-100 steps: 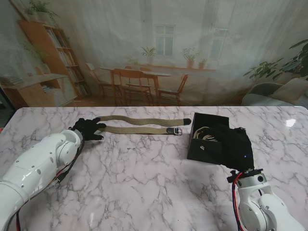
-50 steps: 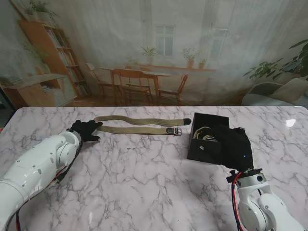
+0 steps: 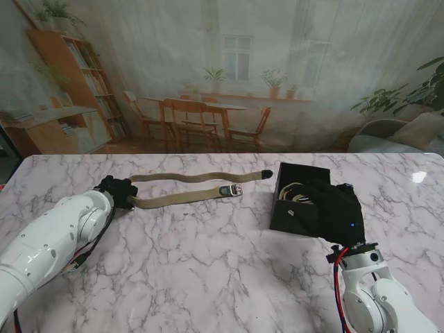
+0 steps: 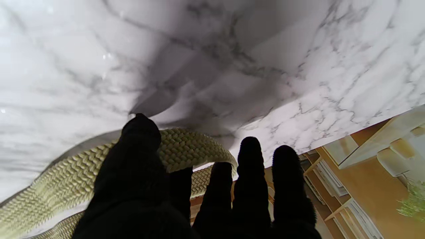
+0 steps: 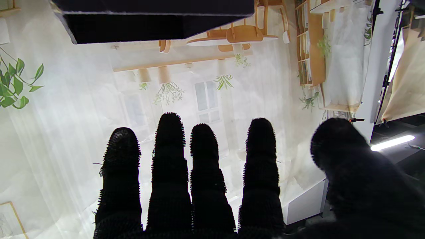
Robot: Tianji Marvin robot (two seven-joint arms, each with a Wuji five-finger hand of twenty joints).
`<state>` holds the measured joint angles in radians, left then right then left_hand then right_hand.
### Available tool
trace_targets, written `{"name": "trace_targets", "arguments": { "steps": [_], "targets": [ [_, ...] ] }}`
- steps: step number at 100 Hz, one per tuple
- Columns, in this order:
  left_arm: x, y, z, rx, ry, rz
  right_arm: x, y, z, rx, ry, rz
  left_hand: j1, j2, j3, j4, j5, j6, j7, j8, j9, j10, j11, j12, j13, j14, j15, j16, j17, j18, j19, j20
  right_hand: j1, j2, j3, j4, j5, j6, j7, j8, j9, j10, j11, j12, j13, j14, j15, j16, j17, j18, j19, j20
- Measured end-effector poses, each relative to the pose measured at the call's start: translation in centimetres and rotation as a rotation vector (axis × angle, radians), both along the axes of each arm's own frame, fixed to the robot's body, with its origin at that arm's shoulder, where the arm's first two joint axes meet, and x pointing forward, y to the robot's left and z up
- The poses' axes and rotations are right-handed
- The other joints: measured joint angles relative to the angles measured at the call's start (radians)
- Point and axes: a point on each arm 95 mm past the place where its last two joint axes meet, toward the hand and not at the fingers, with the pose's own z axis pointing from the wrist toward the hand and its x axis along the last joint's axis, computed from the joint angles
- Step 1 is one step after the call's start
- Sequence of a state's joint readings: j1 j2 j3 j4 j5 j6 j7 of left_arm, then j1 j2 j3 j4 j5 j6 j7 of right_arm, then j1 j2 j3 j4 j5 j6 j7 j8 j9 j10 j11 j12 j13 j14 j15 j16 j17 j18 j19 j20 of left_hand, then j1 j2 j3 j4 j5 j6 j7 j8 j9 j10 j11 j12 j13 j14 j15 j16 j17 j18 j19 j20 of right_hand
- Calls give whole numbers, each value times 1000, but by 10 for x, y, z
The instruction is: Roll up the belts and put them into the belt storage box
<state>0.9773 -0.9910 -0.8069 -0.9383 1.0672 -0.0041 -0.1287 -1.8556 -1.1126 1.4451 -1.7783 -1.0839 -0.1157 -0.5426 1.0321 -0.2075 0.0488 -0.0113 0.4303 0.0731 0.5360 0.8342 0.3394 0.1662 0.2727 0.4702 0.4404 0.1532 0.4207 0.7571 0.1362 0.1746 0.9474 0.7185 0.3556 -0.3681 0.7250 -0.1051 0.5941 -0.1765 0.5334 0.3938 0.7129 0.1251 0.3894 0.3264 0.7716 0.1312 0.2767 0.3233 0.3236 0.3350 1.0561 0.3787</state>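
An olive woven belt [image 3: 182, 197] lies on the marble, folded into two strips that meet at my left hand [image 3: 116, 189]. Its metal buckle [image 3: 229, 189] ends the nearer strip and a dark tip [image 3: 266, 173] ends the farther one. In the left wrist view the belt [image 4: 186, 149] curves between thumb and fingers, and my left hand [image 4: 199, 199] is closing on that fold. The black storage box [image 3: 290, 219] stands right of centre with a coiled belt [image 3: 295, 192] inside. My right hand [image 3: 338, 211] hovers by the box's near right side, fingers straight and apart, holding nothing.
The right wrist view shows my right hand [image 5: 206, 186] pointing over the box's edge [image 5: 149, 23] toward the backdrop. White marble table [image 3: 208, 263] stretches between the arms. The table's far edge meets a printed room backdrop.
My left hand has begun to close on the belt's fold and drawn it left and nearer to me. The buckle slid left along the table. The right hand and box have not moved.
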Motion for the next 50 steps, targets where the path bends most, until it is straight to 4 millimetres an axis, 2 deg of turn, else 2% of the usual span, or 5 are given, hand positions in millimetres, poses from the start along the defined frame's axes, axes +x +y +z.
{"name": "trace_targets", "arguments": {
  "steps": [13,19,28,35,50],
  "targets": [
    [-2,4,-2,-16,-11,-2,0,0,0,1,-1,0,0,-6,8,0,-5,11,-8,-70,20,-2,-8,-15,0,0,-6,-11,5,0,0,0,0,0,0,0,0,0,0,0,0,0,0,0,0,0,0,0,0,0,0,0],
    [-1,4,-3,-15,-14,-5,0,0,0,1,-1,0,12,-6,25,0,-5,17,-37,-116,56,-18,4,-15,33,-1,-7,-11,16,0,10,0,0,0,0,0,0,0,0,8,0,0,0,0,0,0,0,0,0,0,0,0],
    [1,4,-2,-10,-13,-11,0,0,0,1,-1,0,39,-8,29,0,-4,19,-22,-98,101,-26,38,9,47,-1,-7,-11,26,0,13,0,0,0,0,0,0,0,0,8,-1,0,0,0,0,0,0,0,0,0,0,1],
    [1,3,-3,-3,-15,-19,0,0,0,1,-2,0,51,-20,31,0,-1,19,64,-59,136,-27,55,27,63,-1,-7,-11,30,0,26,0,0,0,0,0,0,0,0,8,-1,0,0,0,0,0,0,0,0,0,0,2],
    [0,1,-2,5,-8,-43,1,0,0,2,-1,0,63,-20,28,0,99,2,195,-57,214,-52,79,44,115,14,-5,-11,50,0,37,0,0,0,0,0,0,0,0,9,-1,0,0,0,0,0,0,0,0,0,0,2]
  ]
}}
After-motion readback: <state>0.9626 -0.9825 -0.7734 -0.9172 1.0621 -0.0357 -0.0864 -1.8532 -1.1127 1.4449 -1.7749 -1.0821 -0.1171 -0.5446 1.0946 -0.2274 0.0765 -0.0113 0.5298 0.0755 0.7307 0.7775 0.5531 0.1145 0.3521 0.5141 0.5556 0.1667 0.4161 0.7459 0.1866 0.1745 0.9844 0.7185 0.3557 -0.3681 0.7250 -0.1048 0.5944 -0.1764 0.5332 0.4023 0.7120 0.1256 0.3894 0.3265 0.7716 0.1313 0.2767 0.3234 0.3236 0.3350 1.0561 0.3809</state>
